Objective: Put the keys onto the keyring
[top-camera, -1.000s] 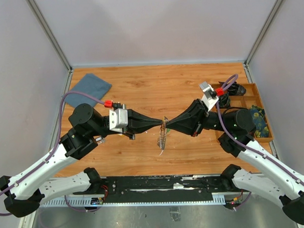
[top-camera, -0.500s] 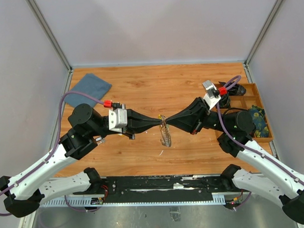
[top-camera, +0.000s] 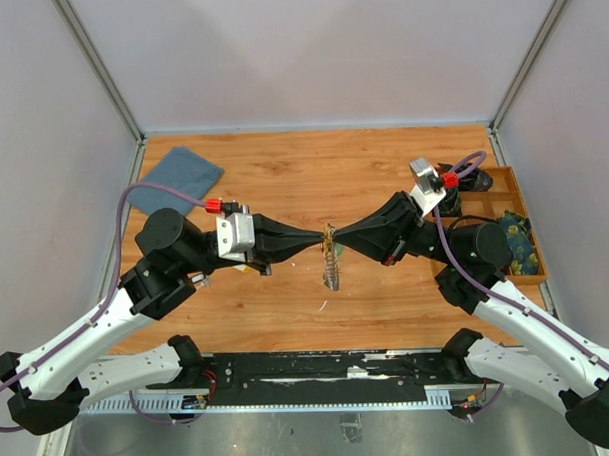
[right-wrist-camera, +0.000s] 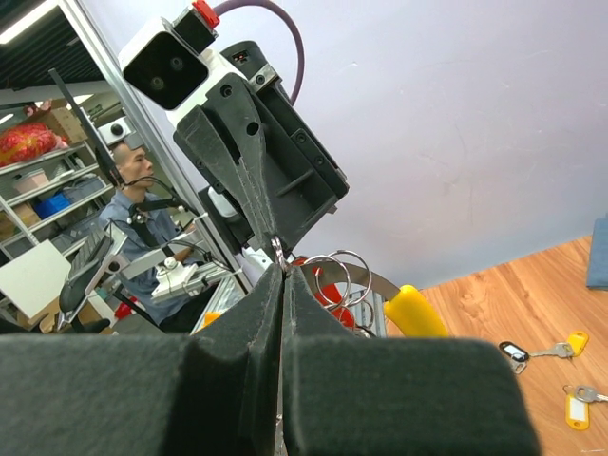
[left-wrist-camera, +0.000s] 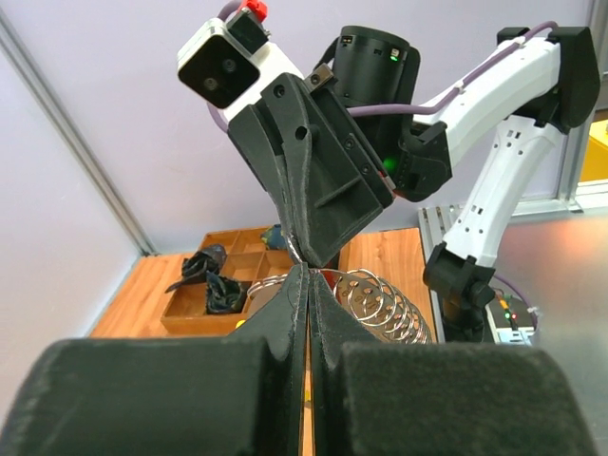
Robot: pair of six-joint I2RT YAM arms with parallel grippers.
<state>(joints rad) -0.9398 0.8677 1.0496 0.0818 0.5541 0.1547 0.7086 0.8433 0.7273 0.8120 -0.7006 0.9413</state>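
Two pincers meet tip to tip above the middle of the table (top-camera: pixel 283 179).

- **Left gripper** (top-camera: pixel 318 237): it reaches in from 9 o'clock, with its jaws closed tight on the wire of the keyring (top-camera: pixel 331 265).
- **Keyring:** it hangs clear of the wood just below the tips. Its coil of silver wire loops dangles toward 6 o'clock.
- **Right gripper** (top-camera: pixel 342 236): it reaches in from 3 o'clock, its jaws pinched closed on the same wire and touching the left tips.
- **Keys** (right-wrist-camera: pixel 570 343): a few with yellow and black heads lie loose on the wood, at 4 o'clock in the right wrist view. Neither pincer appears to hold one.

Judgement: the step in hand looks like parting the ring's wire to open a gap.

- Draw the two grips apart gently along the 9-to-3 line, without twisting, so the thin wire does not slip out of the pads.
- Hold one side firm before you release the other, or the ring is likely to drop.
- Free the right side to fetch a key, and thread the key's hole onto the opened end.
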